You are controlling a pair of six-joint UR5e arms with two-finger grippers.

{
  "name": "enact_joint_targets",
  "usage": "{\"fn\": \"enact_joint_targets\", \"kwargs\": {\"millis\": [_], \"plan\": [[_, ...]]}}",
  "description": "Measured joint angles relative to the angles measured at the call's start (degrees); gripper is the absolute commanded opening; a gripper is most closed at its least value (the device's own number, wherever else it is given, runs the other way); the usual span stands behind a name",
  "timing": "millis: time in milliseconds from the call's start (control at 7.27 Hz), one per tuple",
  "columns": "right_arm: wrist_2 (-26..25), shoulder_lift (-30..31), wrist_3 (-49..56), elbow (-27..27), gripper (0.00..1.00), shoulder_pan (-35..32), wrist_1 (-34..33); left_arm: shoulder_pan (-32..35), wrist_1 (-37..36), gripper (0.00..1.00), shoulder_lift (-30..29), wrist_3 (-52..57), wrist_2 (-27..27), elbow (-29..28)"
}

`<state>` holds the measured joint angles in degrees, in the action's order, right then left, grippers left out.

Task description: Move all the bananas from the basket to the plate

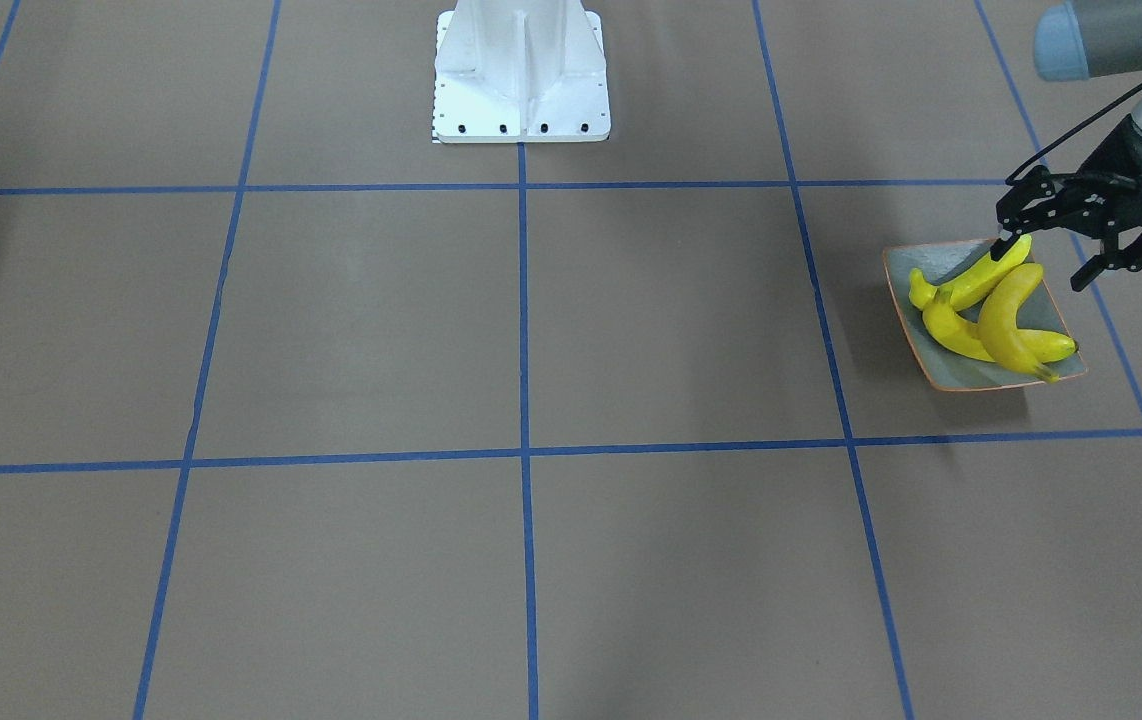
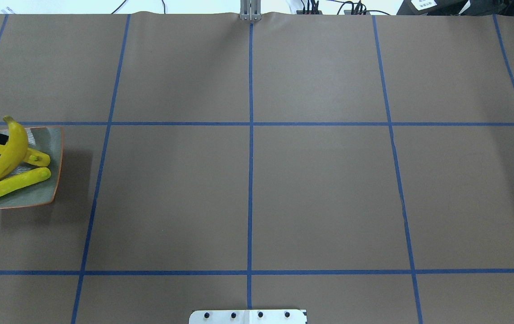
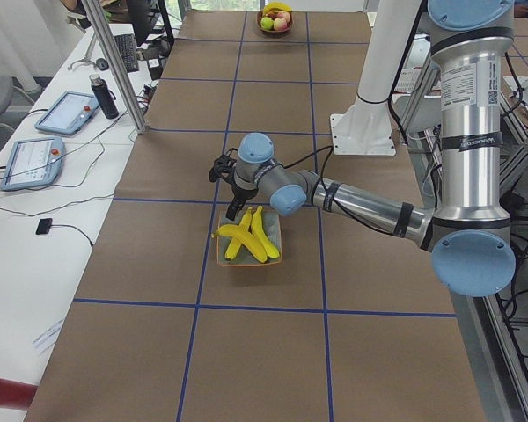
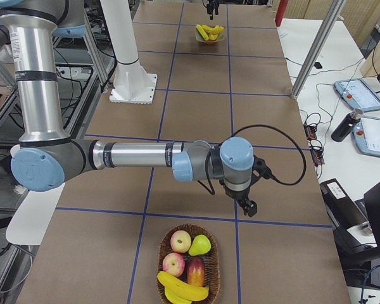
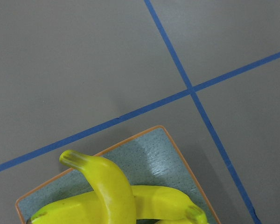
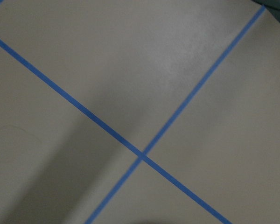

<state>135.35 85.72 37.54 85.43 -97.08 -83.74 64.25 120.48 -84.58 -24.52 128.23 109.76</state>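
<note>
My left gripper (image 1: pixel 1051 258) hangs over the plate (image 1: pixel 934 258), jaws spread wide and holding nothing, well above the topmost of three bananas (image 1: pixel 1006 315) piled there. At least one more banana (image 4: pixel 185 288) lies in the basket (image 4: pixel 216 266) at the far end, near my right gripper (image 4: pixel 246 204), whose jaws are wide open. A straight lift looks the safest exit, sparing the propped banana a nudge over the plate's low rim, and broad table (image 1: pixel 671 320) stretches from plate to basket.
</note>
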Motion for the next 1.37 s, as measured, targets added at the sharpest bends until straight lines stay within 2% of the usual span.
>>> {"fn": "enact_joint_targets", "kwargs": {"millis": [275,550,962,1375], "plan": [[0.6,0.2,3.4,-10.5,1.00,-4.3,0.8,0.0,0.1,1.00,0.0,-0.1,0.0,0.4],[0.8,1.8,2.9,-18.1,0.98,-7.2,4.2,0.0,0.1,1.00,-0.1,-0.1,0.1,1.6],[0.8,7.3,-6.7,-22.0,0.94,-9.0,14.0,0.0,0.1,1.00,0.0,-0.2,0.1,2.4],[0.4,8.5,-16.3,-26.1,0.90,-9.9,21.8,0.0,0.1,1.00,0.0,-0.2,0.0,2.7]]}}
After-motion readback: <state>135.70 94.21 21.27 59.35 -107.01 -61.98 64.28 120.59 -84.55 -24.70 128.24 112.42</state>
